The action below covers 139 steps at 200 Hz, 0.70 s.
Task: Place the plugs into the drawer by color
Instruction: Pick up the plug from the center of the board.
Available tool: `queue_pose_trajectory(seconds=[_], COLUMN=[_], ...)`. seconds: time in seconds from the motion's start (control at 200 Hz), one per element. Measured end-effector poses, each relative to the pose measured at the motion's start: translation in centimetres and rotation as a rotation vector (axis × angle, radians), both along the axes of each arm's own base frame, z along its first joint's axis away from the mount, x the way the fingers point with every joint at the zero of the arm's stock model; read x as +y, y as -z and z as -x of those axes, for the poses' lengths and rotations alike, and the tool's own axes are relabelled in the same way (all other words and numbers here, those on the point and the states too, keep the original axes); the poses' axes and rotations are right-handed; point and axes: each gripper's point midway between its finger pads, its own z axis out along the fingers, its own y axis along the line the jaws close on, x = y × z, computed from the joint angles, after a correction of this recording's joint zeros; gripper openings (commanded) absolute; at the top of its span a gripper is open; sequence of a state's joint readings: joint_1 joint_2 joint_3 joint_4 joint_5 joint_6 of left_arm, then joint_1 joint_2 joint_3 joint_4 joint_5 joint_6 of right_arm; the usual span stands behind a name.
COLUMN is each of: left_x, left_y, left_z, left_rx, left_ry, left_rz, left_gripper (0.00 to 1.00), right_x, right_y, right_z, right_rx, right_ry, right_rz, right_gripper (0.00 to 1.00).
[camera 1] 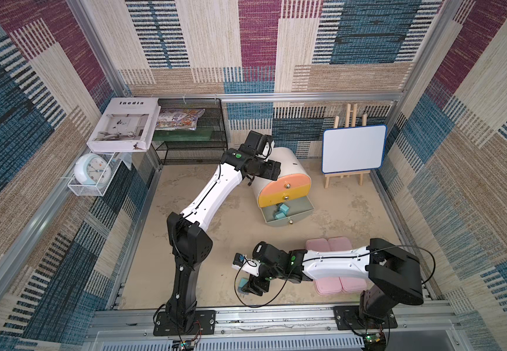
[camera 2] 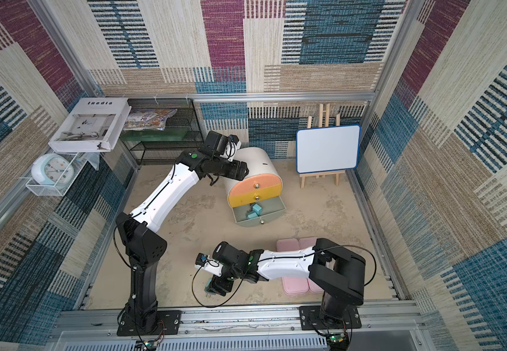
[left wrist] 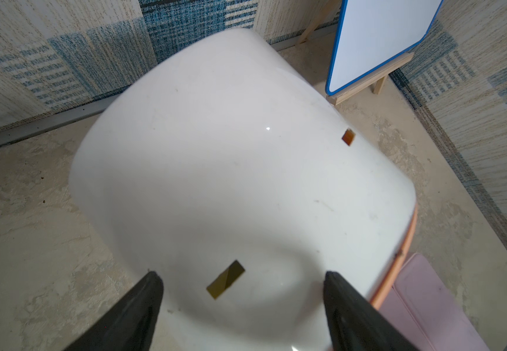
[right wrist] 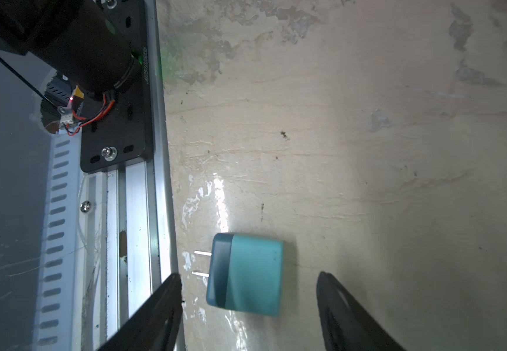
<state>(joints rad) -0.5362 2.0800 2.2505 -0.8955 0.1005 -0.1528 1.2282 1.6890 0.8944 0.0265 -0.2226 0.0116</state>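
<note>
Gaping wide, the right gripper (right wrist: 248,274) is straddling a blue plug (right wrist: 246,273) without touching it; it is lying on the counter (right wrist: 368,152), prongs pointing at the front rail (right wrist: 136,212). The left gripper (left wrist: 241,273), jaws likewise apart, is hanging over the drawer (camera 1: 285,170), whose grey tray (camera 1: 302,209) is standing open, holding two blue plugs (camera 1: 284,209).

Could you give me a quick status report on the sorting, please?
Left claw open over cabinet. Right claw open over blue plug on table. Grey drawer open, two blue plugs inside. Nothing seen blocking.
</note>
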Motion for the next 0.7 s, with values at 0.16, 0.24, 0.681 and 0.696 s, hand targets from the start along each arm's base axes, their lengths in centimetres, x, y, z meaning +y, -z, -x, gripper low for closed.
queue_pose_trajectory(seconds=[0.16,0.24,0.681,0.696], left_x=[0.0,0.0,0.0,0.0], left_y=[0.0,0.0,0.1,0.1], left_z=[0.0,0.0,0.0,0.0], left_rx=[0.000,-0.001,0.000,0.000], left_ry=[0.000,0.000,0.000,0.000], left_rz=[0.000,0.000,0.000,0.000], left_gripper=[0.86,0.86,0.86,0.86], right_x=[-0.2,-0.2,-0.1,-0.1], right_y=[1.4,1.7,3.2,3.2], right_z=[0.2,0.3,0.3,0.2], right_rx=[0.017,0.023,0.037,0.037], right_ry=[-0.005,-0.006,-0.004,-0.004], right_rz=[0.039,0.048,0.074,0.074], right_gripper=[0.74,0.74,0.63,0.61])
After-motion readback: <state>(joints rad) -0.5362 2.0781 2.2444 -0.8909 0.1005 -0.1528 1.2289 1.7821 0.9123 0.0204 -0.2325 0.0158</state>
